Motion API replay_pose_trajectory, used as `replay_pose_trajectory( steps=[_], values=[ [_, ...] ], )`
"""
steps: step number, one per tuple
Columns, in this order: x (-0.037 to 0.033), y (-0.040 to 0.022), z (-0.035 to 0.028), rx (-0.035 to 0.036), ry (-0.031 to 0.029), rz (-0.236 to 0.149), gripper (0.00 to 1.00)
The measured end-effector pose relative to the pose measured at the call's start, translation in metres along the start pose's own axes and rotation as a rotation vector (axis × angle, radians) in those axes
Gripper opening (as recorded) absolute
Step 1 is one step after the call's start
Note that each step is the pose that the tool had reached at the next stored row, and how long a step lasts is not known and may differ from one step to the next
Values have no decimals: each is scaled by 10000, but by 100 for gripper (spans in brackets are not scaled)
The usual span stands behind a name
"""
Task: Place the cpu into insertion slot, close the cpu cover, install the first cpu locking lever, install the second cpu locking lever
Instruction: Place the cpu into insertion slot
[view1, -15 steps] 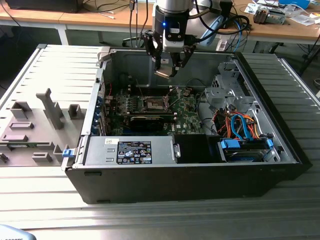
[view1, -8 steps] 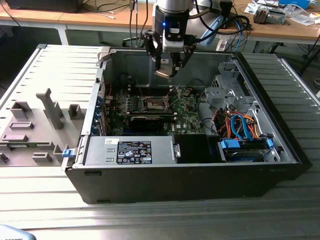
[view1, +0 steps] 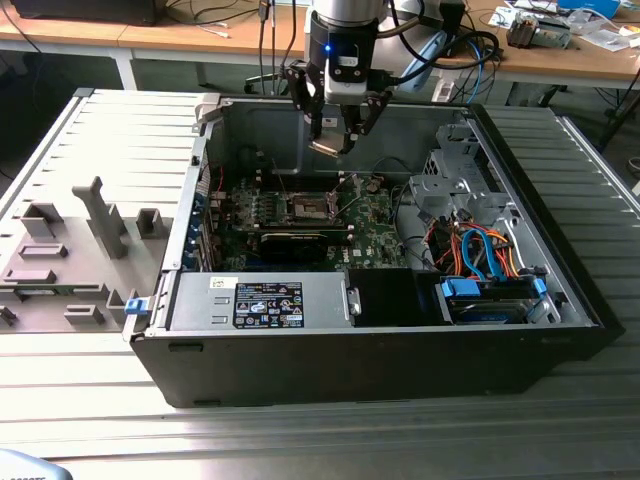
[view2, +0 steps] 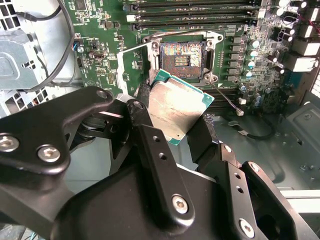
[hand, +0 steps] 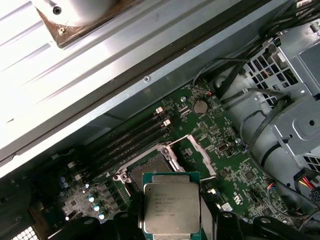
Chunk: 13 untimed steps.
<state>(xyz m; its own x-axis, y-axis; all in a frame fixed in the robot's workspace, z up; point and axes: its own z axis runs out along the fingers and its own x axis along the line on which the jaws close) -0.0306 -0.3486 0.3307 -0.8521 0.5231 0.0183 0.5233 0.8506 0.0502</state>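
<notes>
My gripper (view1: 335, 138) hangs over the open computer case, shut on the cpu (view1: 329, 147). In both wrist views the cpu (view2: 177, 107) (hand: 171, 207) is a square chip with a silvery top and green edge, pinched by its sides between the black fingers (view2: 202, 132). The insertion slot (view2: 182, 57) (hand: 150, 167) (view1: 310, 206) lies uncovered on the green board, a short way below the chip, with its dark pin field showing. The cpu cover (view2: 131, 67) (hand: 196, 152) stands swung open beside the slot. A thin locking lever (view2: 226, 99) sticks up by the socket's corner.
The grey case wall (view1: 330, 355) rings the board. A power supply (view1: 265, 300) sits at the front, with a drive cage and coloured cables (view1: 480, 250) at the exterior view's right. Long black memory slots (view2: 195, 17) run beside the socket. A grey fixture tray (view1: 70, 250) lies at the exterior view's left.
</notes>
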Motion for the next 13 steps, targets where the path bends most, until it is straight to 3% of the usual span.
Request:
replay_pose_trajectory(
  steps=[13],
  values=[
    [0, 0, 0, -2, -6, 114, 55]
  ],
)
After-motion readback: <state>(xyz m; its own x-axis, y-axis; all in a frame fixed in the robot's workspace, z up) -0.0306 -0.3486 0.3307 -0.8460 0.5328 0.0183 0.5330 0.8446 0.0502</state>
